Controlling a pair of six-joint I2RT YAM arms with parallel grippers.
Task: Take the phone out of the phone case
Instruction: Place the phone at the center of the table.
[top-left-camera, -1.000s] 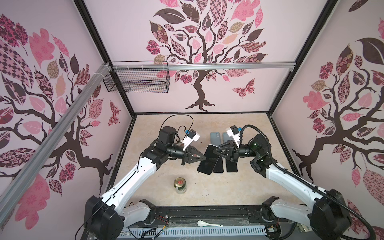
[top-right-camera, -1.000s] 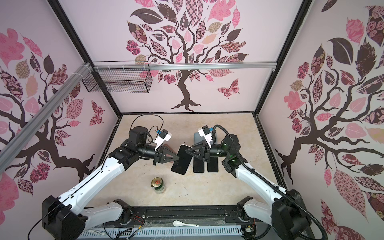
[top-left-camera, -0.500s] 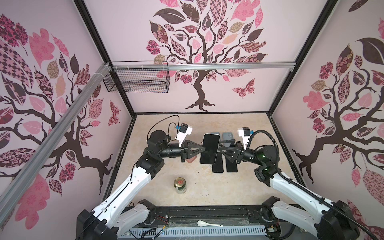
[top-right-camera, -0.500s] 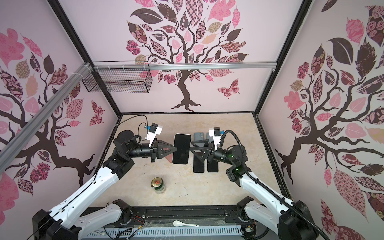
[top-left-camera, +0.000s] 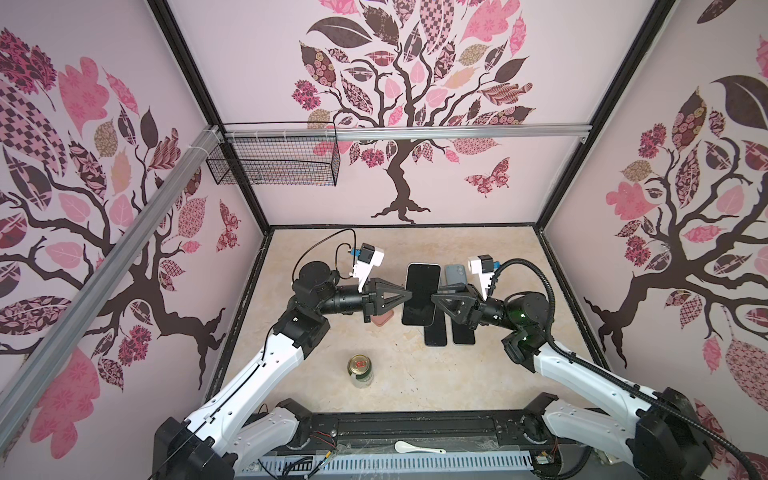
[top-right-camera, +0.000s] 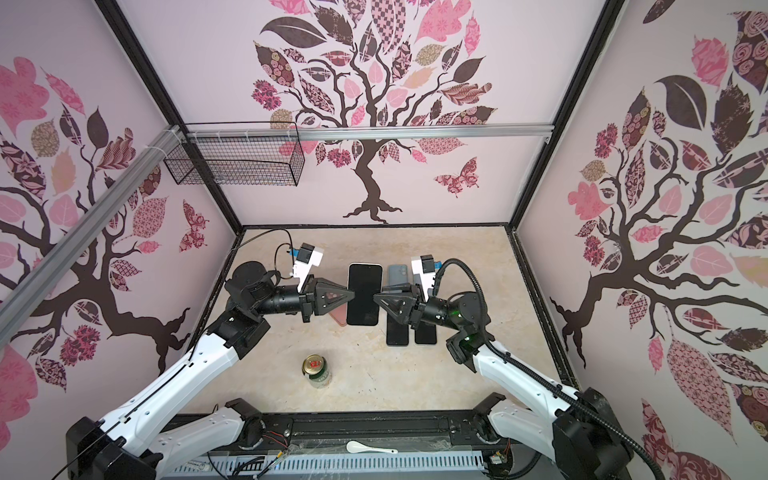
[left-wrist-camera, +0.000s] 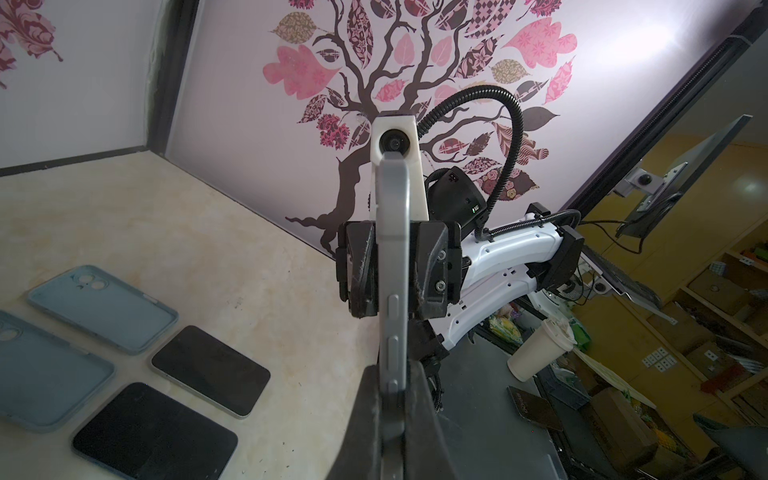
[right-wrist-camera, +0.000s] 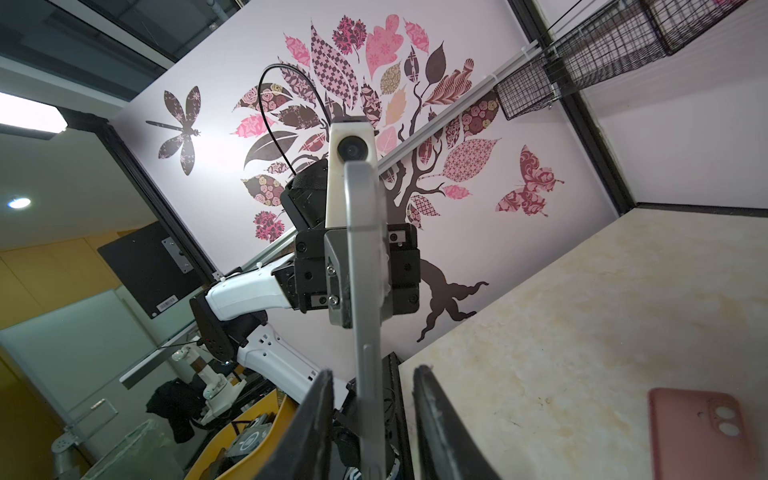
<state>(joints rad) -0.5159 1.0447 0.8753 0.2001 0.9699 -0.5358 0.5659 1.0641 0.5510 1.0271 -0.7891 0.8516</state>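
Item: phone (top-left-camera: 420, 295), silver-edged, screen dark, carried clear of the table (top-left-camera: 415, 384) between my two arms in both top views. Case: the pink case (top-left-camera: 382, 319) lies empty on the table beneath the left gripper (top-left-camera: 409, 294), camera holes showing in the right wrist view. I judge the extraction itself done and the step in hand a handover or set-down. Left gripper: clenched on one long edge of the phone, close by the side buttons in the left wrist view. Right gripper (top-left-camera: 433, 297): jaws straddle the opposite edge with a gap on each side in the right wrist view, so released and carrying nothing. Also on the table: two bare phones (top-left-camera: 435, 332) side by side, blue cases (left-wrist-camera: 104, 309) behind them, a can (top-left-camera: 360, 370) nearer the front. Handling note: I close the right jaws squarely on the edge and confirm the hold before the left lets go, since a slick slab pinched by its rim will likely pivot. Then I lower it flat beside the two bare phones, well apart from the can.
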